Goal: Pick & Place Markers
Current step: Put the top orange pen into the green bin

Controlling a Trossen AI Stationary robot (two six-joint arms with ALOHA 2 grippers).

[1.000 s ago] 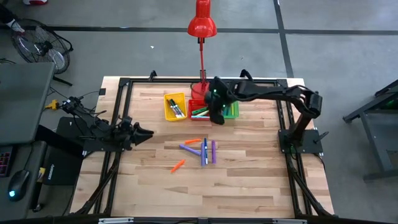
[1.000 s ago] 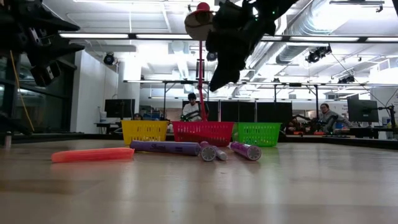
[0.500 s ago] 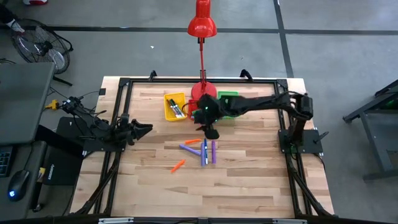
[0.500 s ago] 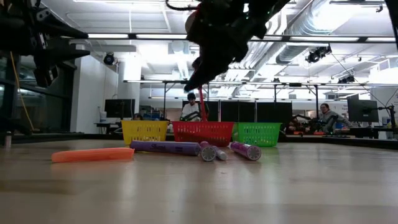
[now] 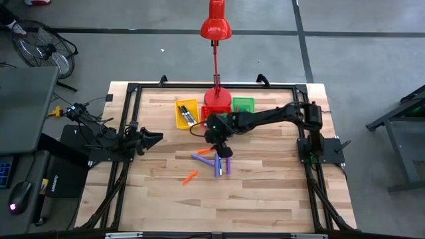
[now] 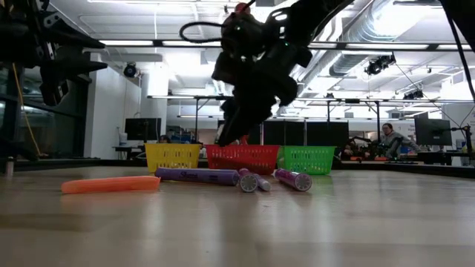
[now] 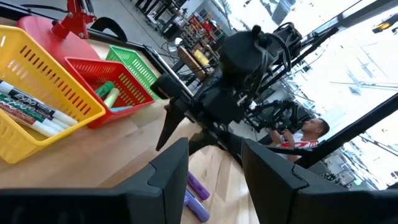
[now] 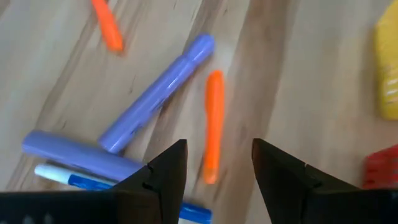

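Observation:
Loose markers lie flat on the wooden table: an orange marker, three purple markers, a blue-and-white one, and a second orange one nearer the front. My right gripper hangs open above the first orange marker, slanting down, one finger on each side and touching nothing. In the low view the right gripper is well clear of the tabletop. My left gripper waits open at the table's left, pointing level.
Three small bins stand at the back: a yellow bin with white and black markers, a red bin and a green bin. A red lamp rises behind them. The near half of the table is bare wood.
My right gripper has swung from above the red and green bins toward the table's near edge and a little left, sinking toward the loose markers. It now hangs over the orange one. The markers have not moved.

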